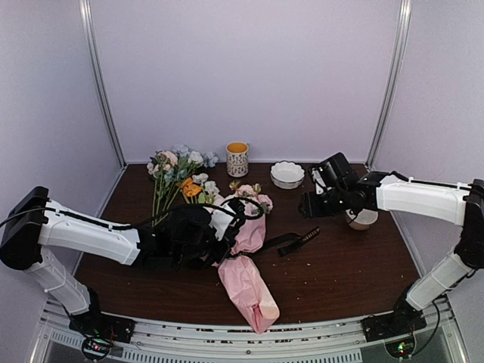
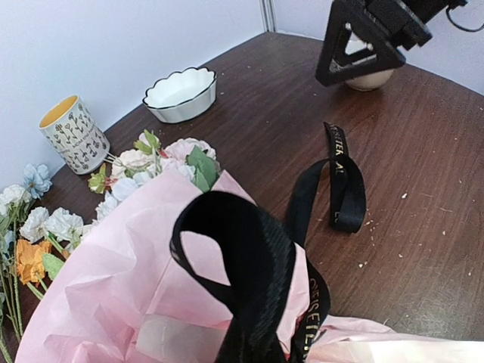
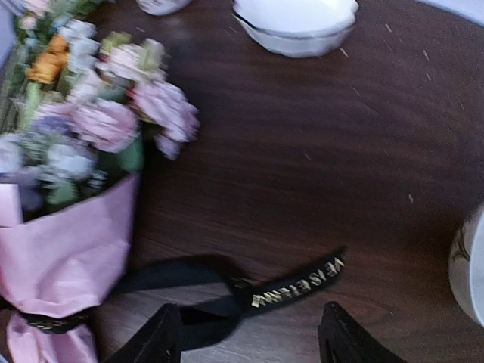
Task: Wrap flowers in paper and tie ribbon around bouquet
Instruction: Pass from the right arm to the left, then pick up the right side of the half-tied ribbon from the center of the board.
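TABLETOP FLORISTRY: A cone-shaped bouquet [image 1: 253, 198] of pink, white and lilac blooms lies across the middle of a dark brown wooden worktop [image 1: 340, 265]. It is wrapped in crinkled pale pink paper [image 1: 248, 291], with the blooms toward the back wall and the narrow paper tail toward the near edge.

The left gripper [image 1: 219, 238] sits at the bouquet's waist with its jaws closed. It appears to pinch the flat black ribbon [image 2: 234, 257] with gold lettering, though paper largely hides its fingers in the wrist view. A loop of the ribbon stands up over the wrap there, and the rest trails flat on the wood to the right of the bouquet.

The right gripper [image 3: 251, 318] hangs over that trailing end, its fingers spread apart with nothing between them.

Loose artificial flowers [image 1: 175, 172] on long green stalks, in white, pale blue and orange, lie at the back left, just beside the bouquet's blooms. Along the back stand a patterned ceramic mug [image 1: 237, 159] with a yellow interior and a white scalloped bowl [image 1: 287, 175]. A second pale vessel [image 1: 361, 219] sits partly hidden under the right arm.
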Robot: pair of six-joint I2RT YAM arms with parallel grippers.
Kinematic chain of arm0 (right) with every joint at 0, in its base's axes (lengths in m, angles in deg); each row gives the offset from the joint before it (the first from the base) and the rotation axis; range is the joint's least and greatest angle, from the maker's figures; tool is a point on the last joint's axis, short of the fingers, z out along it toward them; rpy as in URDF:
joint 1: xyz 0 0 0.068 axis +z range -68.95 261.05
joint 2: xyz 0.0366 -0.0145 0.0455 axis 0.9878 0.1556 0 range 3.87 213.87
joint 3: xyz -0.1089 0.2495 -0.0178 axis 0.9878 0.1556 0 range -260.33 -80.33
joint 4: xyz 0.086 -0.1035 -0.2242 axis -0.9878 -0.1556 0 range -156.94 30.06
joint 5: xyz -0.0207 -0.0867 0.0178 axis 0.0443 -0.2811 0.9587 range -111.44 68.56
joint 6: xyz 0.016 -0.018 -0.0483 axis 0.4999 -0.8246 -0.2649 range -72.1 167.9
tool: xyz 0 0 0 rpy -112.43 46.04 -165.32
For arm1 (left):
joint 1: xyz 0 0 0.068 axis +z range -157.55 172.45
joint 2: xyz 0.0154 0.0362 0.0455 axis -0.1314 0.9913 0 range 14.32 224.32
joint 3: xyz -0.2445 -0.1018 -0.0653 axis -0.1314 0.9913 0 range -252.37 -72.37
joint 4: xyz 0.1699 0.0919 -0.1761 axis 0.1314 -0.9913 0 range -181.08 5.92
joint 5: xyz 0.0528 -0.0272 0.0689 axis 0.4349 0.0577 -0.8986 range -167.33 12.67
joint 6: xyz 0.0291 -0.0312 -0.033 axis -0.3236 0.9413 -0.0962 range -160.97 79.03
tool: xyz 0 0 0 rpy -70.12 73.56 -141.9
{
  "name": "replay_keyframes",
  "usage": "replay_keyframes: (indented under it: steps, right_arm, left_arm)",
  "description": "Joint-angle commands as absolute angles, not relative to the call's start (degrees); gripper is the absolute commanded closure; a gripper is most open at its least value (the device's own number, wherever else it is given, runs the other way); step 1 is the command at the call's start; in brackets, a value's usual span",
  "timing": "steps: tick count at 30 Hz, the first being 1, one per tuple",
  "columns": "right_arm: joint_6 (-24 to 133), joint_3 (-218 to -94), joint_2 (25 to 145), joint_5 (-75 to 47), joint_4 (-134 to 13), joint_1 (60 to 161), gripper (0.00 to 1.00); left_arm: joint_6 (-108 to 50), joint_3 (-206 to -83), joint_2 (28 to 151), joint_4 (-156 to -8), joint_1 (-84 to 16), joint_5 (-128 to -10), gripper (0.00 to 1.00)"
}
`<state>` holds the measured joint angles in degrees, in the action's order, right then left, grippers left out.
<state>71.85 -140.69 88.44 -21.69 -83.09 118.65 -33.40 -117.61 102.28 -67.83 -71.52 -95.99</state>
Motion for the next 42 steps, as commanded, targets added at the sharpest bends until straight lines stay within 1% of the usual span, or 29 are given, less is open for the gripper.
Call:
replay_keyframes:
  steps: [1,5,10,15,19,21,24,26,30,33,38,42]
  right_arm:
    - [68.3,-143.4,95.7,-27.0,-98.3,113.8,0.36]
    - [67.0,-149.7,103.8,-26.4,-101.8,112.3,0.33]
    - [66.5,-155.5,110.4,-24.7,-104.1,112.3,0.25]
    - [65.5,-156.9,115.4,-21.5,-107.0,112.3,0.24]
    - [64.7,-157.2,118.6,-18.4,-108.9,112.3,0.27]
    - [64.2,-158.0,120.8,-17.3,-109.9,112.3,0.33]
    - [63.6,-158.7,122.6,-15.6,-111.0,112.3,0.44]
    - [63.5,-157.3,121.7,-14.2,-110.2,112.3,0.53]
    - [63.9,-154.5,119.1,-14.0,-108.1,112.3,0.82]
    - [64.3,-153.0,117.2,-15.8,-107.2,112.0,0.99]
    - [65.0,-151.3,111.2,-18.5,-106.0,110.5,1.0]
    - [65.1,-153.4,103.9,-21.7,-107.8,110.4,1.0]
  left_arm:
    - [-33.5,-117.6,102.0,-66.4,-71.4,-95.7,1.0]
    - [-33.5,-118.2,102.1,-67.6,-71.4,-94.9,1.0]
    - [-33.2,-118.1,102.4,-67.8,-71.4,-95.1,1.0]
    - [-33.7,-118.3,102.4,-68.2,-71.4,-94.8,1.0]
    - [-34.4,-119.0,102.8,-68.7,-71.4,-94.8,1.0]
    - [-34.6,-119.1,103.0,-68.7,-71.4,-94.4,1.0]
    - [-34.4,-119.0,103.0,-68.7,-71.4,-95.0,1.0]
    - [-34.2,-119.0,102.7,-69.1,-71.4,-94.9,1.0]
    - [-34.4,-118.4,102.2,-68.8,-71.4,-95.5,1.0]
    - [-34.7,-118.8,102.6,-69.2,-71.4,-95.6,1.0]
    - [-34.9,-118.9,102.4,-69.6,-71.4,-95.3,1.0]
    - [-35.2,-118.6,101.9,-69.1,-71.4,-94.3,1.0]
